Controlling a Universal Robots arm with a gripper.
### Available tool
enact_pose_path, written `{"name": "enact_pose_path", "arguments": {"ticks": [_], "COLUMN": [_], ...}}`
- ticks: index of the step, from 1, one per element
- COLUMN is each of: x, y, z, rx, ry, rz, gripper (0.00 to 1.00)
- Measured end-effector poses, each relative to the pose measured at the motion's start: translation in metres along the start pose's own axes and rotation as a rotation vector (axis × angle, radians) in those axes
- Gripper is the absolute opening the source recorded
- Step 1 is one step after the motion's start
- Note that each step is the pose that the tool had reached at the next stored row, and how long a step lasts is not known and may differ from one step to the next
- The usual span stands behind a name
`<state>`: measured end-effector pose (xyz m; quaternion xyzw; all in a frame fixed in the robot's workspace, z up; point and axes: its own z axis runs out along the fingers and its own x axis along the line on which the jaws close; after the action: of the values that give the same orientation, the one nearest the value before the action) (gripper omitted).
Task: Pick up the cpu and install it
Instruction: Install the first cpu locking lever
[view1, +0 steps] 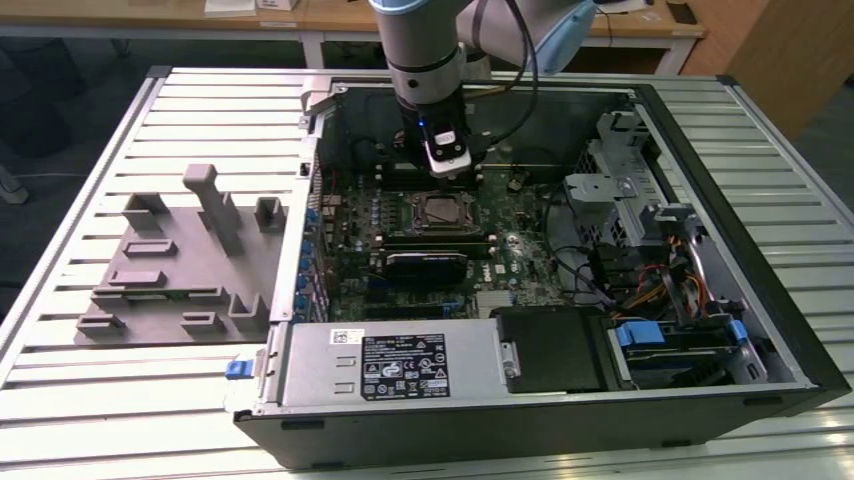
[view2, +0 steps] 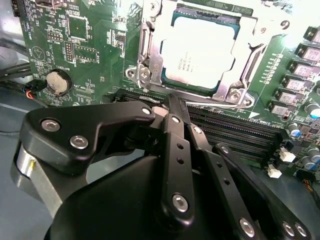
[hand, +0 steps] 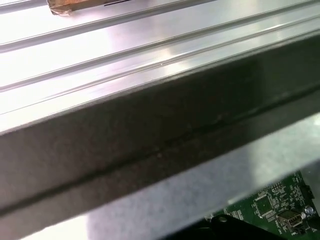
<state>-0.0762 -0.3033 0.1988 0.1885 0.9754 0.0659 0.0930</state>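
The cpu lies flat in the metal socket frame on the green motherboard, its silvery top plate bare; in the exterior view the cpu sits near the middle of the open computer case. The gripper hangs just beside the socket frame, over the black memory slots, its black fingers drawn tight together with nothing between them. A grey fixture tray rests on the slatted table, outside the case.
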Motion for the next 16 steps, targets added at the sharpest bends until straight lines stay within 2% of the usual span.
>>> {"name": "enact_pose_path", "arguments": {"ticks": [16], "x": [0.0012], "y": [0.0006], "z": [0.0041], "rx": [-0.0028], "ry": [0.0022], "rz": [-0.009], "gripper": [0.11]}}
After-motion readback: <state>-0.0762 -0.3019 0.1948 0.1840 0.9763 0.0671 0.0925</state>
